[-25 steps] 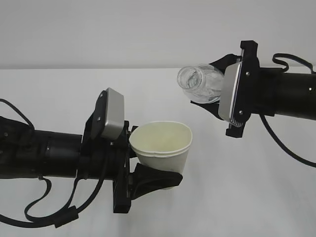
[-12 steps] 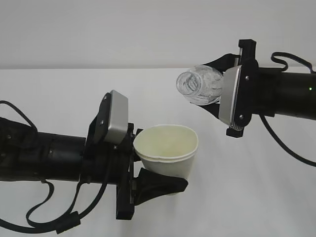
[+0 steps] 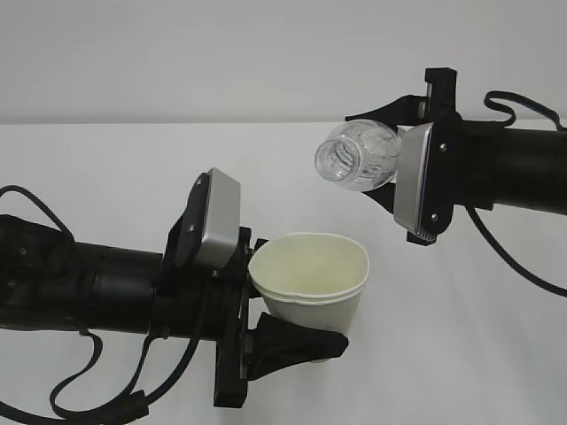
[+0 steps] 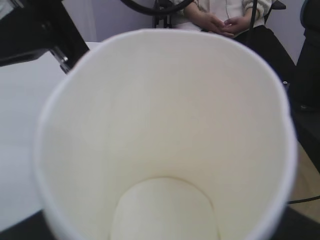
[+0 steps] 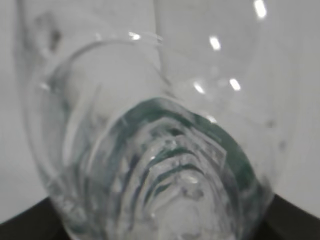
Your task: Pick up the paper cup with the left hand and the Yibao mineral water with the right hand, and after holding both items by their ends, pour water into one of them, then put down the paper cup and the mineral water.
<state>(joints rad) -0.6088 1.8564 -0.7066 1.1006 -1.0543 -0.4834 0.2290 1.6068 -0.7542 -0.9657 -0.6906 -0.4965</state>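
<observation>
The white paper cup [image 3: 312,285] is held upright above the table, with my left gripper [image 3: 307,310] shut on its lower body; one black finger [image 3: 297,342] shows under it and the other is hidden behind it. In the left wrist view the paper cup [image 4: 165,125] fills the frame, its cream inside looking dry. The clear Yibao mineral water bottle [image 3: 359,155] lies tipped on its side, its open mouth [image 3: 335,163] facing left and slightly down, above the right part of the cup's opening. My right gripper [image 3: 379,158] is shut on its lower end. The right wrist view shows the ribbed bottle [image 5: 160,150] and its faint green tint [image 5: 215,132].
The white table [image 3: 496,336] stretches below both arms, with a pale wall behind. Black cables [image 3: 514,257] hang under the left arm [image 3: 97,390] and loop from the right arm. A seated person [image 4: 220,15] shows beyond the cup in the left wrist view.
My left arm has carried the cup to the right and slightly down, closer under the bottle's mouth. The bottle has barely moved, its mouth turning a little downward.
</observation>
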